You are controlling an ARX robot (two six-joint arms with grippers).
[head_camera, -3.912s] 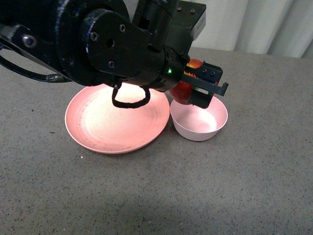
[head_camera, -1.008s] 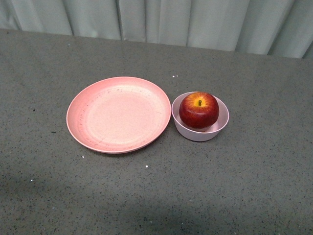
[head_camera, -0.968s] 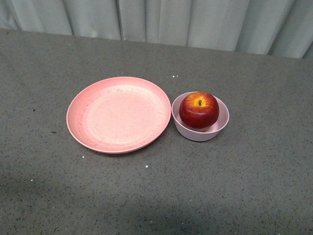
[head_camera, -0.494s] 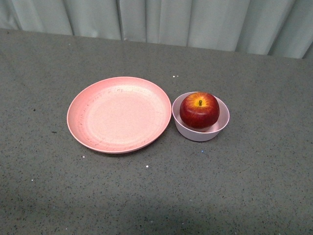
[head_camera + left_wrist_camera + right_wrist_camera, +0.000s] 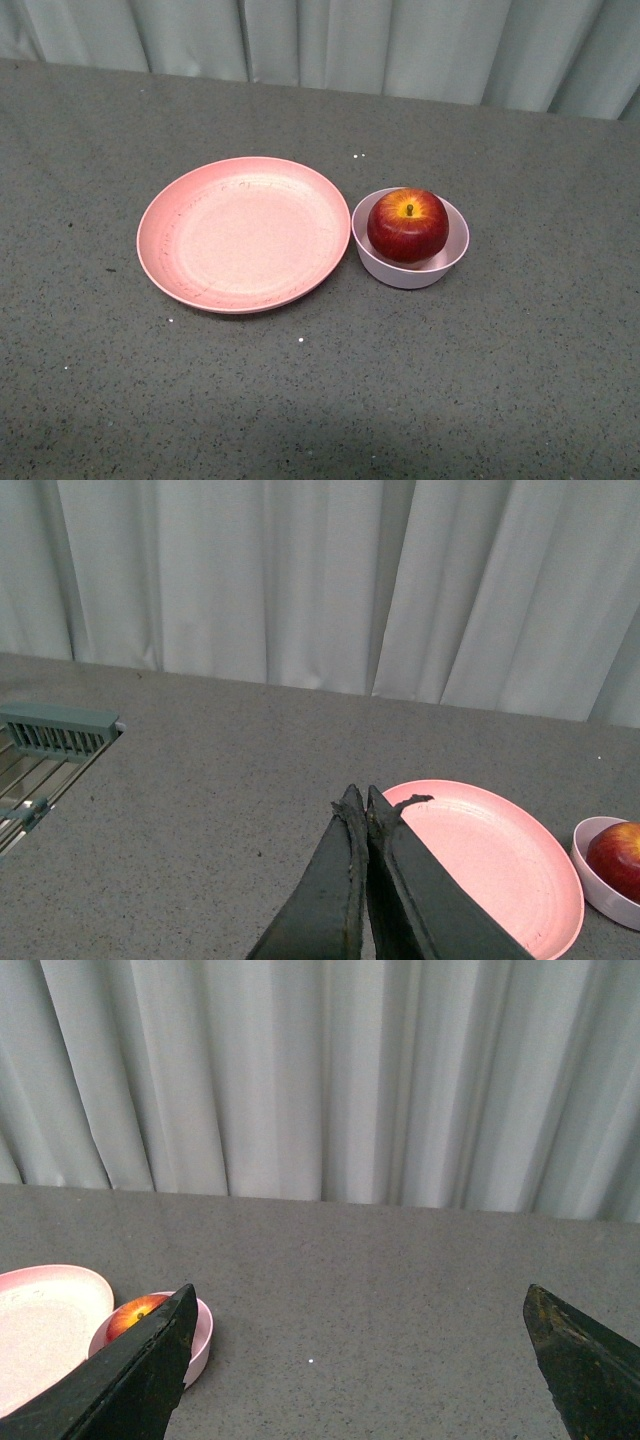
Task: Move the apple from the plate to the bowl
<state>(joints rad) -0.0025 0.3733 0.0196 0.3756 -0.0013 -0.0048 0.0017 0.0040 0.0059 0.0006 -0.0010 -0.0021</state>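
Apple [image 5: 407, 225] in bowl [image 5: 455, 255], frame centre-right: likely firm, glossy, slippery; grasp across its widest girth. Left gripper [image 5: 359, 802] pressed together, right gripper [image 5: 365, 1345] spread

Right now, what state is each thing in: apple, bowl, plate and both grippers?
apple: upright, stem up, resting in the bowl
bowl: upright, holding the apple
plate: empty, flat on the table, beside the bowl
left gripper: fingers shut, holding nothing
right gripper: fingers wide open, holding nothing

left hand [image 5: 358, 802] gone from front view | apple [image 5: 407, 225] released into bowl [image 5: 452, 262]
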